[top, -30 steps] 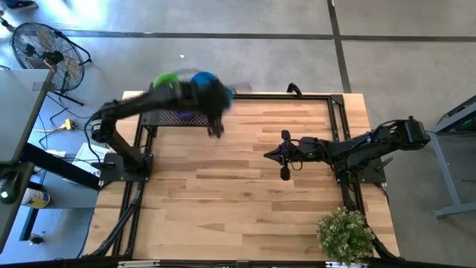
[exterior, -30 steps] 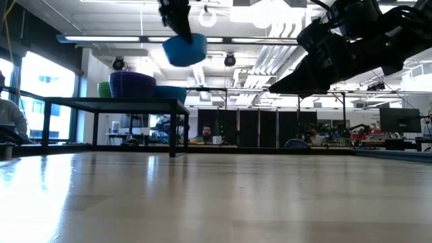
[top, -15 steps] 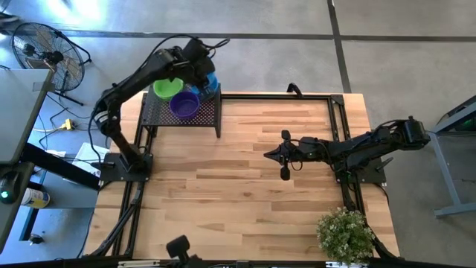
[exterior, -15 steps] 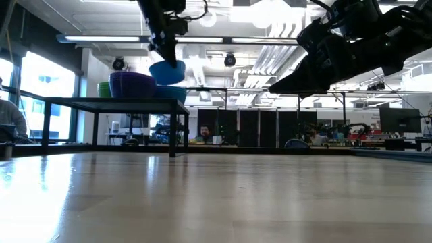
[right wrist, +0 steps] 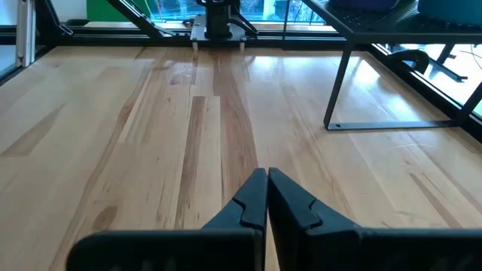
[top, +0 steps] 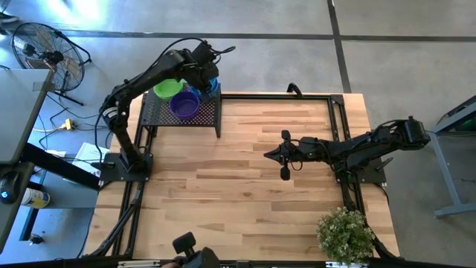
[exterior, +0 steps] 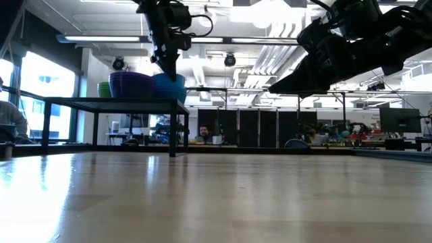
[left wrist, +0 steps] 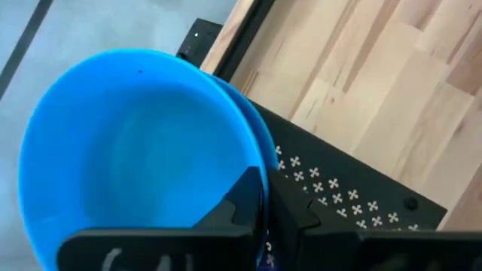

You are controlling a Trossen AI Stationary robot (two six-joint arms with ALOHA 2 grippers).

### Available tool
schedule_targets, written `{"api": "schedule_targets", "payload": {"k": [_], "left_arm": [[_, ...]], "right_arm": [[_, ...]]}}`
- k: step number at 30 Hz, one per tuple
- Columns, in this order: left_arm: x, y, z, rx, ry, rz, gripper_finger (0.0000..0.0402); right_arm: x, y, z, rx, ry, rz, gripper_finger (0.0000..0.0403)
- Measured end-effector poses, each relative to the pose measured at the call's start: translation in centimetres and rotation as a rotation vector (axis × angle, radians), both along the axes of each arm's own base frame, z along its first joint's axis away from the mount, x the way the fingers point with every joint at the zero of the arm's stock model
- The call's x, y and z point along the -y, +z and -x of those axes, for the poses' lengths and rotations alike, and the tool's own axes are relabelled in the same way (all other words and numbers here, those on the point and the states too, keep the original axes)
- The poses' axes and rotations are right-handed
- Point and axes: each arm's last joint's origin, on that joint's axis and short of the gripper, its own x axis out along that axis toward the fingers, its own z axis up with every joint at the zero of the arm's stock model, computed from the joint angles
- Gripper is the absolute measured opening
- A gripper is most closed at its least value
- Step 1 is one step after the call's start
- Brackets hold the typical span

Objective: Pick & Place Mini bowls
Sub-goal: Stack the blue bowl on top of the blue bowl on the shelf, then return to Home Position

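Observation:
A black mesh rack (top: 165, 117) stands at the table's far left corner. On it sit a lime green bowl (top: 165, 88) and a purple bowl (top: 183, 106). My left gripper (top: 205, 74) is over the rack's far right corner, shut on a blue bowl (left wrist: 135, 150). That bowl sits in a second blue bowl, whose rim (left wrist: 265, 139) shows just outside it. In the low view the blue bowls (exterior: 170, 88) stand on the rack top beside the purple one (exterior: 131, 84). My right gripper (top: 283, 155) is shut and empty above the table's right middle. My left gripper pinches the blue bowl's rim (left wrist: 261, 162) with one finger (left wrist: 237, 203) inside the bowl and one outside. The fingers come from above, pointing down (exterior: 167, 64). The bowl is upright, mouth up, resting in the other blue bowl on the rack.
A potted plant (top: 344, 232) stands at the table's near right corner. A floor fan (top: 44, 52) is off the table at the far left. Bare wooden tabletop (top: 223, 186) lies between the arms. A person (exterior: 8, 118) shows at the low view's left edge.
My left gripper has carried the blue bowl from high above the rack's front toward the table's far edge and down, staying shut on it. The bowl, lifted clear a second ago, now sits in the other blue bowl on the rack.

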Motion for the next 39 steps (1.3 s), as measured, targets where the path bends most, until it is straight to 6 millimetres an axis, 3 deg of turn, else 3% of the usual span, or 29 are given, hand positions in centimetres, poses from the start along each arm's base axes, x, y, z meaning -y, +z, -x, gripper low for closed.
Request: {"api": "schedule_targets", "payload": {"k": [12, 22, 26, 30, 33, 39], "left_arm": [[0.3, 0.0, -0.3, -0.003, 0.012, -0.006, 0.0066], [0.7, -0.1, -0.3, -0.022, -0.003, 0.011, 0.0070], [0.9, 0.2, -0.4, -0.002, 0.002, -0.004, 0.0054], [1.8, 1.6, -0.8, 0.091, -0.032, -0.075, 0.0010], [2.7, 2.2, -0.6, 0.189, -0.060, -0.096, 0.0007], [5.8, 1.0, -0.2, 0.383, -0.151, -0.189, 0.0002]], "right_arm": [[0.0, 0.0, 0.0, 0.000, 0.000, 0.000, 0.0002], [0.0, 0.0, 0.0, 0.000, -0.001, -0.006, 0.0002], [0.0, 0.0, 0.0, 0.001, -0.005, -0.020, 0.0001], [0.0, 0.0, 0.0, 0.001, -0.006, -0.020, 0.0001], [0.0, 0.0, 0.0, 0.001, -0.007, -0.020, 0.0001], [0.0, 0.2, -0.1, 0.024, -0.009, -0.017, 0.0000]]}}
